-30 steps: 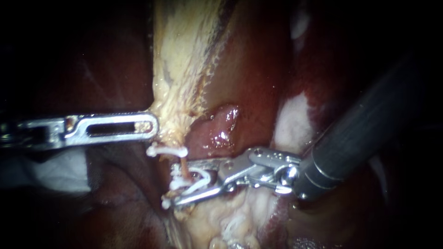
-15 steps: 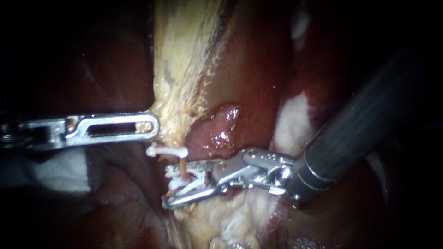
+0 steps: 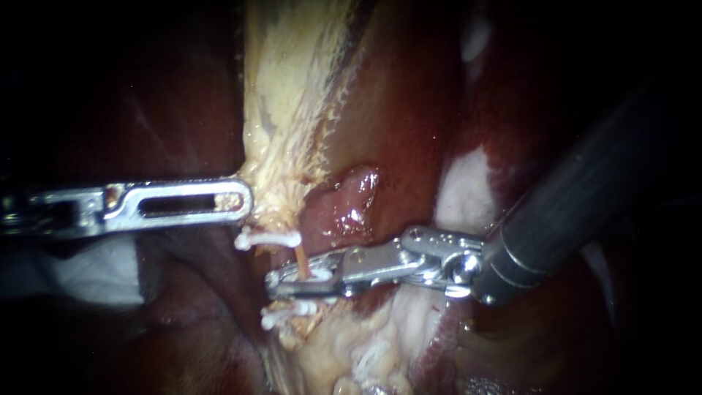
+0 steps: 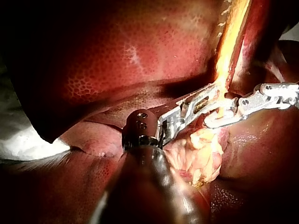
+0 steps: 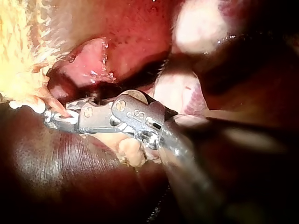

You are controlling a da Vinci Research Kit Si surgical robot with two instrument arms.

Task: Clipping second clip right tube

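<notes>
Endoscope view shows it best. The right instrument (image 3: 276, 282) has its hand squeezed nearly flat across the tube (image 3: 299, 256), with both jaws touching it. A white loaded clip (image 3: 319, 276) sits inside the jaws, wrapped round the tube. So the tube runs crosswise straight through that hand, a bit back from the tips.

Two more clips sit on the same stretch. The upper clip (image 3: 268, 238) is just beside the hand on the pale tissue (image 3: 285, 110) side, and the lower clip (image 3: 287, 316) is just beside it on the other side. The hand is wedged between them, close to both.

The left instrument (image 3: 245, 196) has its hand closed on the edge of the pale tissue, out past the upper clip, which looks like it's holding things taut.

If it were me:
- I'd finish the squeeze square to the tube with no twisting, so the loaded clip latches all the way across.
- I'd hold the left side's tension steady.
- I'd open wide before backing out, then pull straight back along the shaft.

Biggest risk, I reckon, is a jaw catching a neighbouring clip or dragging that thin tube.
</notes>
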